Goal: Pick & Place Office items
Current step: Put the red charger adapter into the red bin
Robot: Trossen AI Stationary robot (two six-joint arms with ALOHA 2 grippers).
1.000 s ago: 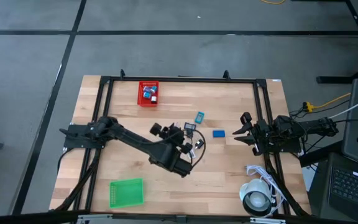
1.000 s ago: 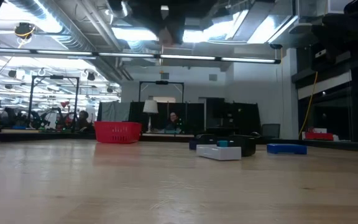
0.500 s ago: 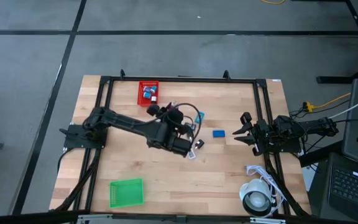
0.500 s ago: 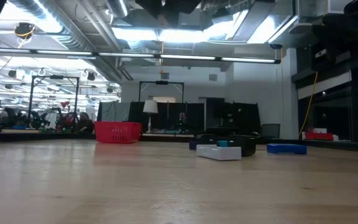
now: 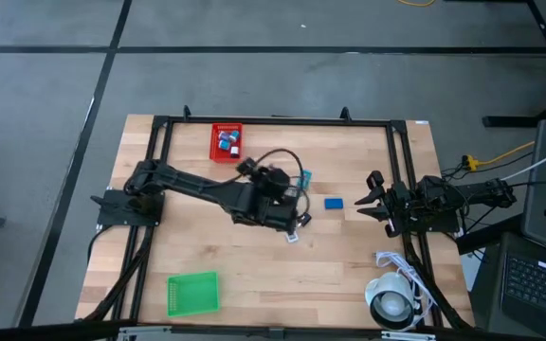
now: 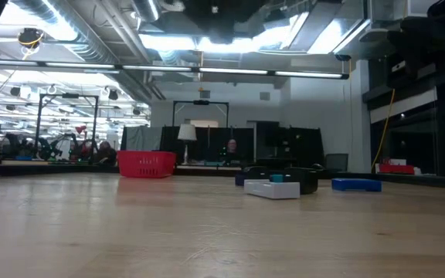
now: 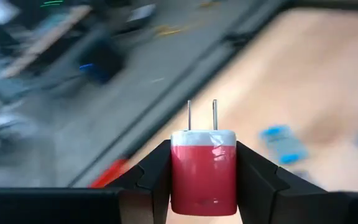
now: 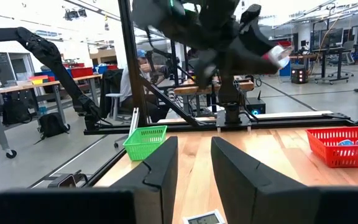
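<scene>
My left gripper (image 5: 249,169) hangs above the table's middle, a little short of the red mesh bin (image 5: 226,142), and is shut on a pink-red charger plug (image 7: 202,177) with a white top and two metal prongs. The right wrist view shows that plug (image 8: 277,55) high above the wood. Several small pieces lie in the red bin. A teal piece (image 5: 304,178), a blue piece (image 5: 334,202) and small white and black pieces (image 5: 297,225) lie flat on the table. My right gripper (image 5: 366,197) waits open at the right edge. My left gripper pinches the plug's pink-red body (image 7: 182,180) between its two fingers (image 7: 154,180), one on each flat side. The prongs (image 7: 201,115) point forward, away from the gripper, in line with the fingers. The plug is lifted clear of the table.
A green mesh bin (image 5: 193,292) stands near the table's near left corner. A large white lamp with cable (image 5: 391,303) sits at the near right corner. A black frame rail (image 5: 273,120) runs around the table. People sit and stand in the room beyond.
My left gripper, shut on the plug throughout, has risen and swung from the table's middle toward the far edge and the red bin, turning at the wrist. In the low view the arm has climbed almost out of the picture. The pieces on the table have stayed put.
</scene>
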